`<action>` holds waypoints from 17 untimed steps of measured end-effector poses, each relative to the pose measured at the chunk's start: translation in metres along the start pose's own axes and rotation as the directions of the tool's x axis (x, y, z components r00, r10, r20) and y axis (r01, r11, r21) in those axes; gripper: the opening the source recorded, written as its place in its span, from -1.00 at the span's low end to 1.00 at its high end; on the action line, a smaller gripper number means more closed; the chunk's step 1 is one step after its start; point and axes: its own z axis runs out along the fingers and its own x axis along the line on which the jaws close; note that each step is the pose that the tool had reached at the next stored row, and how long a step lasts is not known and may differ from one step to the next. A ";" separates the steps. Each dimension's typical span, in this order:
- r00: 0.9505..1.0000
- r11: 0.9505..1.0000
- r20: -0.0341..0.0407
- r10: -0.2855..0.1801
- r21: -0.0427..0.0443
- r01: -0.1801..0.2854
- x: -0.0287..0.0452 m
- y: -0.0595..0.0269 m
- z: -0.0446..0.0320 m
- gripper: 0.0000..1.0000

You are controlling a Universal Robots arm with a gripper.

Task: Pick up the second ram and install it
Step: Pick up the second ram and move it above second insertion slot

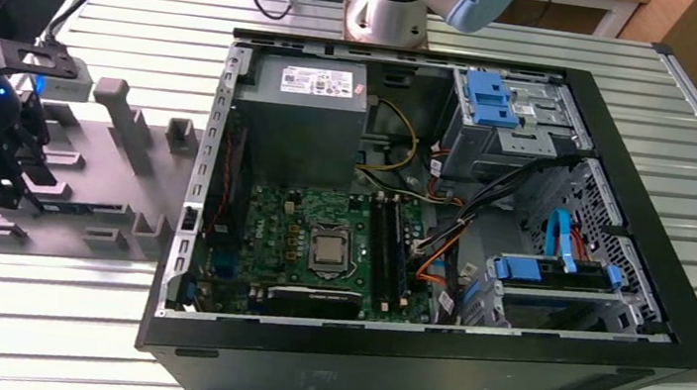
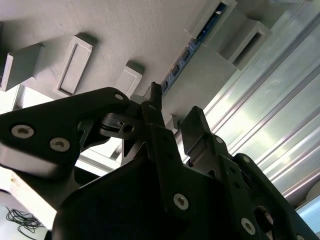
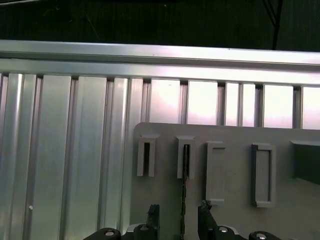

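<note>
The second ram (image 3: 184, 190) stands on edge in the grey fixture plate (image 3: 230, 220), seen as a thin dark strip running between two small upright blocks. In the second wrist view the ram (image 2: 196, 44) shows as a bluish board with black chips held in the plate's slots. My gripper (image 3: 180, 216) is low over the plate, with one black finger on each side of the stick and a gap at both sides, so it is open and apart from the ram. In the exterior view the gripper (image 1: 2, 184) hangs over the plate at the exterior view's left.
An open black computer case (image 1: 647, 361) lies on the ribbed metal table (image 1: 41, 317), to the exterior view's right of the fixture plate (image 1: 124, 177). Inside are a green motherboard (image 1: 282, 247) with long black slots (image 1: 382, 249), a grey power supply (image 1: 298, 119) and drive bays with blue clips.
</note>
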 end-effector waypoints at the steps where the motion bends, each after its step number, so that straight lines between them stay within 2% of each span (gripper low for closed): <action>1: 1.000 1.000 0.000 0.000 0.000 0.000 0.0000 0.0000 0.0001 -0.14; 10: 1.000 1.000 0.000 0.000 0.000 0.000 -0.0015 -0.0001 0.0007 -0.14; 17: 1.000 1.000 0.000 0.003 0.000 -0.003 -0.0023 0.0000 0.0040 -0.14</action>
